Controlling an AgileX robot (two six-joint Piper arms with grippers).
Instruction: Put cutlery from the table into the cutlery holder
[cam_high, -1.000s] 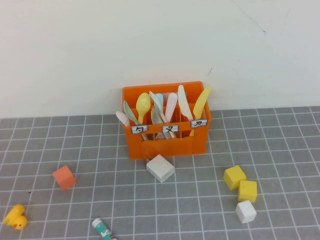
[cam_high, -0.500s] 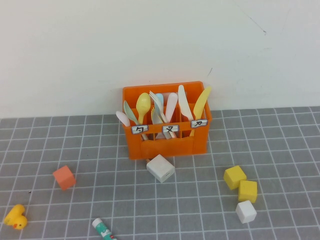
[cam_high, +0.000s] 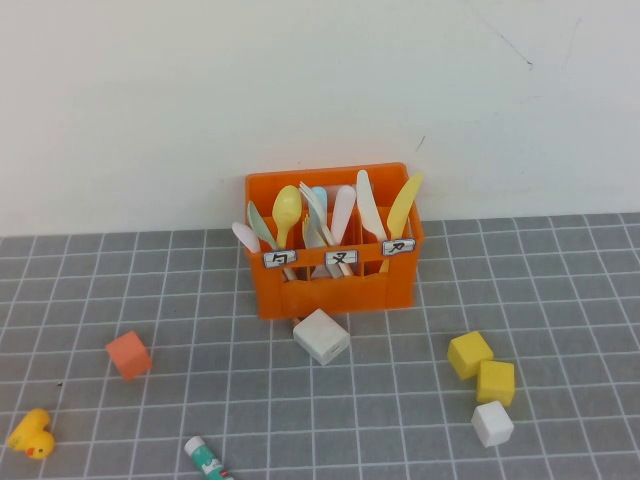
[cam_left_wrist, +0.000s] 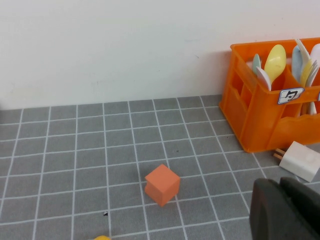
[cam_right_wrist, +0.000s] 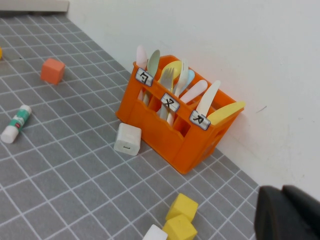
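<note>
Only the pincers show. The left pincer (cam_left_wrist: 286, 210) appears as a matte black, rounded block split by a thin seam. The right pincer (cam_right_wrist: 289, 214) looks alike: dark, smooth, blunt-cornered, with a narrow seam between its halves.

Cutlery holder (cam_high: 330, 285) labels: 勺, 叉, 刀.
</note>
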